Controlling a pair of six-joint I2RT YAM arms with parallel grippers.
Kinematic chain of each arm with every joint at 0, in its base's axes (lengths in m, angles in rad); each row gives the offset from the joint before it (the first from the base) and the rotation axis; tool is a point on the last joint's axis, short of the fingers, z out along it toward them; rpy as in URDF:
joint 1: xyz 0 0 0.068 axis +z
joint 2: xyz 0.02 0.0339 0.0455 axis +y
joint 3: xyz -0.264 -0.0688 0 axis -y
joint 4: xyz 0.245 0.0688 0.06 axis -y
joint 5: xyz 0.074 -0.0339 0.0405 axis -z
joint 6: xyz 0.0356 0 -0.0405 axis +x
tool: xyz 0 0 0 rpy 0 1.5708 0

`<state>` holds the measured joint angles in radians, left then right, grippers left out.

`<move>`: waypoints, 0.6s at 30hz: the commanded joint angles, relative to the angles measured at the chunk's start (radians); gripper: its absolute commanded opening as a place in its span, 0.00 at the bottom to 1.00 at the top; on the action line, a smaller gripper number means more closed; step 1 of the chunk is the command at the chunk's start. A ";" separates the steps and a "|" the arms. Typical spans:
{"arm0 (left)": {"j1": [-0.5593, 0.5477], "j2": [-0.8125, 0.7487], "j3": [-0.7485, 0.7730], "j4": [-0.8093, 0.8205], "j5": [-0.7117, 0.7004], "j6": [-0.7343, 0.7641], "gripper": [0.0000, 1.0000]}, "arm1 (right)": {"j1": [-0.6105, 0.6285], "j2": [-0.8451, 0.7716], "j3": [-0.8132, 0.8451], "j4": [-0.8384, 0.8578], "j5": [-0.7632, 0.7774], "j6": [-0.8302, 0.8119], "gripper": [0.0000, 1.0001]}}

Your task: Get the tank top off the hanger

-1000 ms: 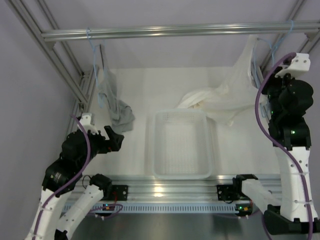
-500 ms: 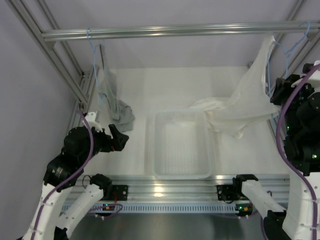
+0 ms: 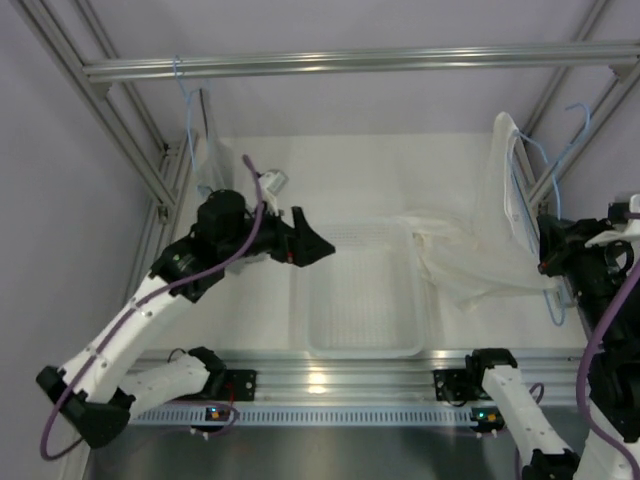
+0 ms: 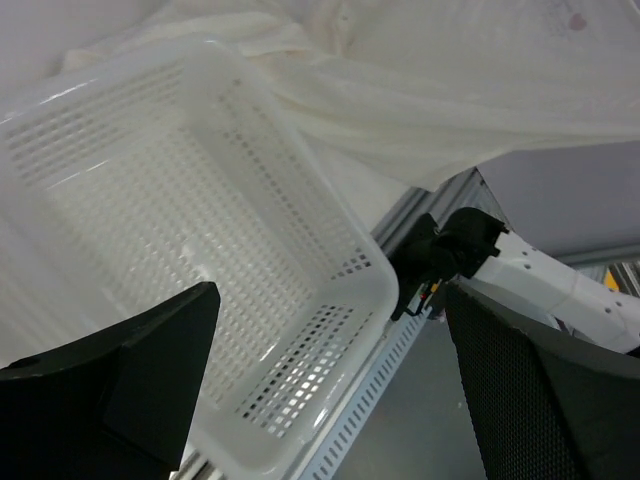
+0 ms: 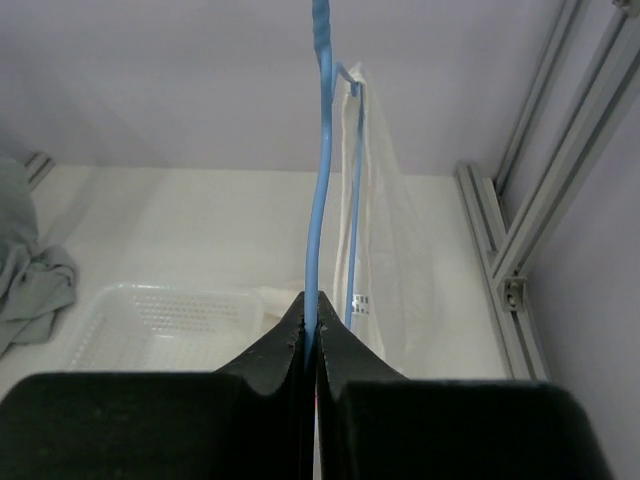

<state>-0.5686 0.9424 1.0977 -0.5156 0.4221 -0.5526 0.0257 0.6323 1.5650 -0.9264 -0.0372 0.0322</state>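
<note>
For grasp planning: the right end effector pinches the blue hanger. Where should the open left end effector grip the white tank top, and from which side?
Grip the tank top at the bunched folds by the far right corner of the basket, coming from the left across it. Those folds probably suit a pinch and lie clear of the hanger in the right end effector.

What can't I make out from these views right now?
- Top view: the grey garment is mostly hidden behind the left arm.
- Right wrist view: the hanger runs off the top edge, hook unseen, above the shut right gripper.
- All views: folds of the tank top hide whether one strap or both hang on the hanger.
</note>
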 commanded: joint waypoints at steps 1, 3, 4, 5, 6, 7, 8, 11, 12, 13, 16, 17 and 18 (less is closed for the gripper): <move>-0.209 0.160 0.144 0.274 -0.084 -0.012 0.99 | -0.015 -0.032 0.004 -0.023 -0.142 0.026 0.00; -0.285 0.285 0.201 0.365 -0.146 -0.001 0.99 | -0.015 -0.052 -0.003 -0.023 -0.156 0.025 0.00; -0.293 0.327 0.224 0.405 -0.146 -0.009 0.99 | -0.017 -0.060 -0.009 -0.017 -0.168 0.023 0.00; -0.300 0.363 0.269 0.452 -0.113 -0.012 0.99 | -0.017 -0.068 -0.013 -0.012 -0.181 0.026 0.00; -0.303 0.436 0.296 0.497 -0.105 -0.016 0.99 | -0.015 -0.071 -0.014 -0.012 -0.199 0.037 0.00; -0.309 0.473 0.327 0.570 -0.100 -0.015 0.99 | -0.017 -0.075 -0.017 -0.006 -0.240 0.040 0.00; -0.323 0.507 0.390 0.604 -0.097 -0.010 0.99 | -0.017 -0.080 -0.019 -0.005 -0.253 0.047 0.00; -0.339 0.633 0.481 0.710 -0.080 0.006 0.99 | -0.017 -0.082 -0.005 -0.006 -0.274 0.063 0.00; -0.338 0.672 0.499 0.751 -0.095 0.006 0.99 | -0.015 -0.082 -0.002 -0.011 -0.273 0.070 0.00; -0.340 0.687 0.498 0.800 -0.100 0.005 0.99 | -0.017 -0.082 0.004 -0.015 -0.273 0.074 0.00; -0.344 0.748 0.533 0.905 -0.126 0.009 0.98 | -0.017 -0.077 0.020 -0.022 -0.276 0.081 0.00; -0.347 0.762 0.548 0.899 -0.141 0.017 0.97 | -0.017 -0.079 0.021 -0.020 -0.271 0.081 0.00; -0.347 0.786 0.576 0.896 -0.154 0.026 0.96 | -0.015 -0.077 0.021 -0.022 -0.270 0.081 0.00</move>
<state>-0.9089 1.7016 1.5879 0.2070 0.3103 -0.5507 0.0250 0.5610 1.5463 -0.9703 -0.2829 0.0940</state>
